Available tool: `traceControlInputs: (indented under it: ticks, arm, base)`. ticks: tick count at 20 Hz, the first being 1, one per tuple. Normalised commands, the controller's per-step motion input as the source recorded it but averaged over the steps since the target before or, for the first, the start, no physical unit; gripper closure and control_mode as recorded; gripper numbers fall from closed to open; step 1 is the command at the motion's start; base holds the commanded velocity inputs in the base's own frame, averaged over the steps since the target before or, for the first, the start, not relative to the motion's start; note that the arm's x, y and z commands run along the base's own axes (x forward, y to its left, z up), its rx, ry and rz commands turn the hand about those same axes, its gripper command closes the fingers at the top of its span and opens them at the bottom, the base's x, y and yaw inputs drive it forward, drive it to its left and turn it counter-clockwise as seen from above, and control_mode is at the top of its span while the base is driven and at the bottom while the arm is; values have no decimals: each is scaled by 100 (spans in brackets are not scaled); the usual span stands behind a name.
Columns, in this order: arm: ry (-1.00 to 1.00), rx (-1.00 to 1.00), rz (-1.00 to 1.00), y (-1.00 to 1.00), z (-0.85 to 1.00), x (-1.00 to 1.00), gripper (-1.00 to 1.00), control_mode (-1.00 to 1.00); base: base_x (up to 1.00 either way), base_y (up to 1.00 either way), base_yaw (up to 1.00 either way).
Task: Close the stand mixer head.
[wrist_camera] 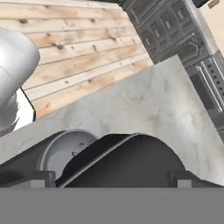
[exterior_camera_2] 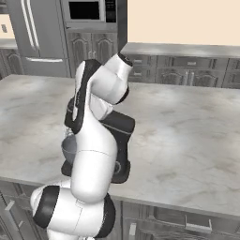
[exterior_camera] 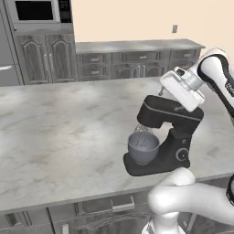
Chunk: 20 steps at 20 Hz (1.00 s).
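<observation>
One stand mixer head (exterior_camera: 168, 114) above one grey bowl (exterior_camera: 143, 147); the wide-spread claw (wrist_camera: 112, 178) straddles the head.

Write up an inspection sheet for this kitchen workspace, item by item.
Surface: grey marble counter, bare around the mixer.
Job's things: stand mixer head nearly level above the grey bowl, wire whisk at the bowl's rim; black base upright.
Clutter: nothing seen.
Grippers: gripper at the head's rear top; open.
Cables: nothing seen.
Surroundings: microwave, grey cabinets, fridge, wooden floor.
</observation>
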Motion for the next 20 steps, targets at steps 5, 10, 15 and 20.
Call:
traceControlInputs:
  ticks: [5,10,15,20]
  arm:
    - [-17,-31,17,62,11,-12,-100,-100]
    - [0,0,0,0,0,0,-100,-100]
    - [0,0,0,0,0,0,-100,-100]
    - [0,0,0,0,0,0,-100,-100]
  base:
    - [0,0,0]
    - [0,0,0]
    - [0,0,0]
    - [0,0,0]
